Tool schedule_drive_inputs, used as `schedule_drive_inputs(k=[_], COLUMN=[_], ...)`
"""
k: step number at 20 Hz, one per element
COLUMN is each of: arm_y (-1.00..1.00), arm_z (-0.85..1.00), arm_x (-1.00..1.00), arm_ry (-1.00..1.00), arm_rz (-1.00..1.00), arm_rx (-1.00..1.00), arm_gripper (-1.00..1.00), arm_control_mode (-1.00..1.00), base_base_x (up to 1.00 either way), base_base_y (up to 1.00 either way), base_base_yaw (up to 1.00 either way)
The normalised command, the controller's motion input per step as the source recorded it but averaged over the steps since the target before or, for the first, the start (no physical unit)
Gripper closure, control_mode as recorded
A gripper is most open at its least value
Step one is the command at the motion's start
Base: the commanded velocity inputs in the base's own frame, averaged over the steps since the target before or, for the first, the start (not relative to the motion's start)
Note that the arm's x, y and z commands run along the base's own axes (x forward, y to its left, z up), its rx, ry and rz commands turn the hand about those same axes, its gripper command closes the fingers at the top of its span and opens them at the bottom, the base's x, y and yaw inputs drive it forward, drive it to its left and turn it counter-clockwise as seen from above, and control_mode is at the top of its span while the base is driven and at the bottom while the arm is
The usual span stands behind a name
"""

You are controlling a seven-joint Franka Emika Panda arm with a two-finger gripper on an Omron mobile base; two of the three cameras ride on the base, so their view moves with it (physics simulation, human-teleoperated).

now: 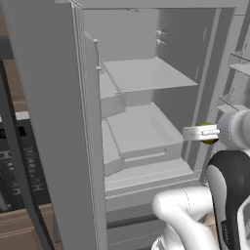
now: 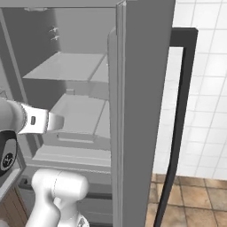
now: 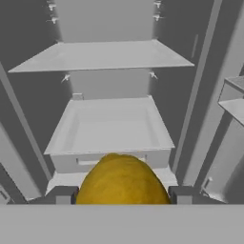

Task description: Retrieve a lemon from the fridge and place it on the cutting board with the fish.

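White arm (image 1: 183, 210), dark joints (image 1: 229, 185)

You see a plain yellow-orange lemon (image 3: 122, 180) with faint mottling, set against the fridge (image 1: 141, 127), grey outside and pale grey within. Beside the fridge, its handle (image 2: 177, 128) is black, the wall tiles (image 2: 208, 88) white, the floor (image 2: 195, 199) brown.

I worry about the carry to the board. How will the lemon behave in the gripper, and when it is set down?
The lemon looks round and smooth between the gripper's two small fingertips, so it may slip or turn if squeezed lightly. It seems small and probably light. Being round, it will likely roll once released on a flat surface.
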Motion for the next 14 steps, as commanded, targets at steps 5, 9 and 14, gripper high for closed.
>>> schedule_drive_inputs(k=[5,9,14], arm_y=[0.0,0.0,0.0], arm_z=[0.0,0.0,0.0], arm_x=[0.0,0.0,0.0], arm_ry=[0.0,0.0,0.0], arm_rz=[0.0,0.0,0.0], arm_rx=[0.0,0.0,0.0], arm_gripper=[1.0,1.0,1.0], arm_control_mode=[1.0,1.0,1.0], base_base_x=[-0.75,-0.86,-0.87], base_base_y=[0.0,0.0,0.0], base_base_yaw=[0.0,0.0,0.0])
